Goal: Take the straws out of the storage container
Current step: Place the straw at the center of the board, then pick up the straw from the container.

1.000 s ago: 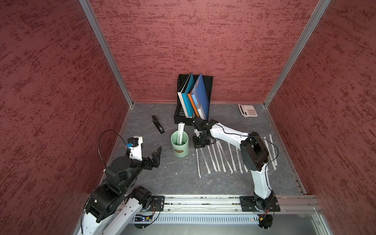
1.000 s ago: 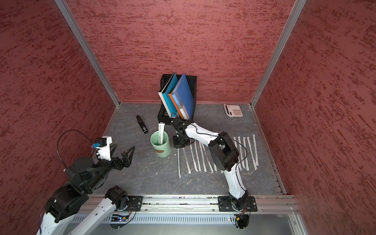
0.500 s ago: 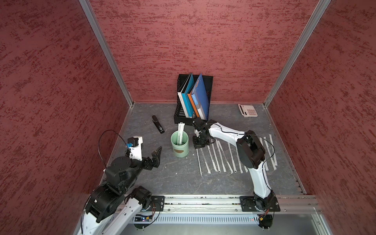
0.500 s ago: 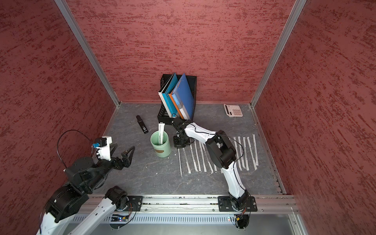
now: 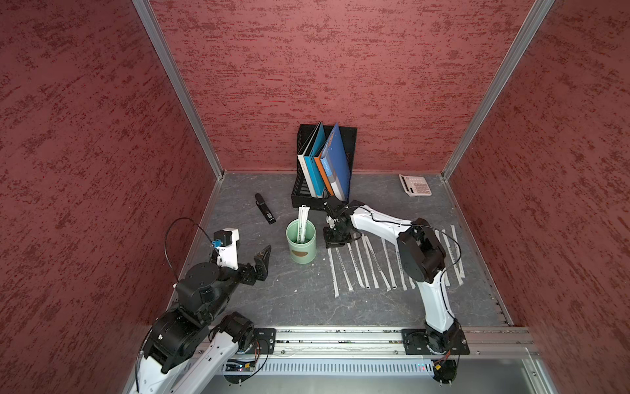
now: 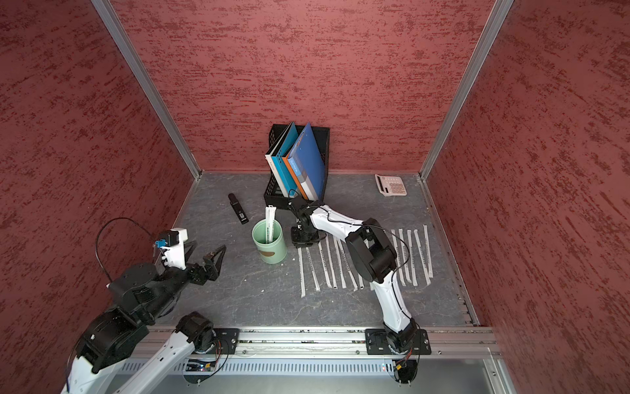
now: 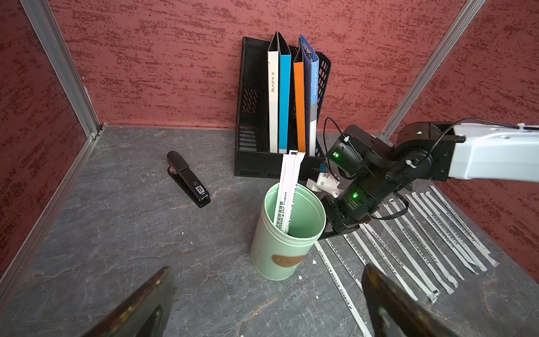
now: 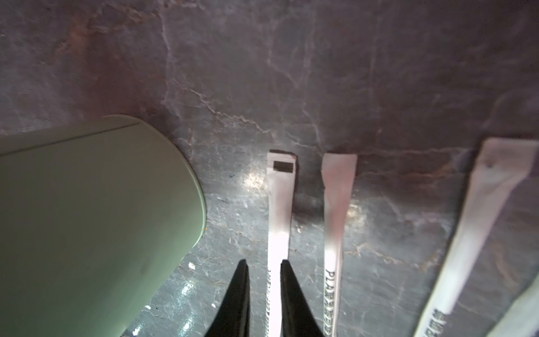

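fig.: release beside the mint-green canister (image 5: 301,250). the right gripper (image 8: 262,264), at centre frame in both top views, was low over the slate tabletop (image 5: 289,300). its jaws were parted only narrowly, and a wrapped straw (image 8: 279,204) lay flat between them. a gap showed on 1 side, so the straw looked let go rather than pinched. the left gripper (image 6: 208,245), at lower left, was spread wide and empty. 2 upright straws (image 7: 287,186) leaned inside the canister. the row of laid-out straws (image 5: 371,262) ran to the canister's right.

risks, as judged:
- the paper wrapper appeared to rest against 1 fingertip and could cling on retreat, skewing the row.
- the gripper sat just beside the canister wall, so a careless rise could tip the canister.
- the 2 upright straws lay together, so 1 pinch might take both.
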### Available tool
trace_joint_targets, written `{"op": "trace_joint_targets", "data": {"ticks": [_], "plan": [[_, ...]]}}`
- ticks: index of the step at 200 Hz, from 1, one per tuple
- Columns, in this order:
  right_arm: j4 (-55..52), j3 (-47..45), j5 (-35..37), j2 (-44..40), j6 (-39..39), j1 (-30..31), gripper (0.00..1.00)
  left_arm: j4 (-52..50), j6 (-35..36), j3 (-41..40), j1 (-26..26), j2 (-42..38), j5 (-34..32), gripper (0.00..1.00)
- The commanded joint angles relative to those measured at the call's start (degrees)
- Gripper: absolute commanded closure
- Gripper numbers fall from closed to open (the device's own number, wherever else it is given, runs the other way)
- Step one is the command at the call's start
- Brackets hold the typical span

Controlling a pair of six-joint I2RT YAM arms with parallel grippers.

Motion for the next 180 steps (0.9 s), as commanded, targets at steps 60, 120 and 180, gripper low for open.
{"op": "trace_joint_targets", "data": {"ticks": [60,120,180], "plan": [[8.20,4.85,-1.73,-15.13,-10.16,0.06,0.75,0.18,-0.55,-0.53,0.39,-0.31,0.05,0.00],[10.66,8.89,-4.25,-10.76,-11.87,0.44,0.75,0.15,-0.52,-0.52,0.39,0.12,-0.02,0.00],[11.22,10.31,-7.08,-8.27,-11.63,0.78,0.75,0.10,-0.51,-0.54,0.39,0.01,-0.21,0.01]]}}
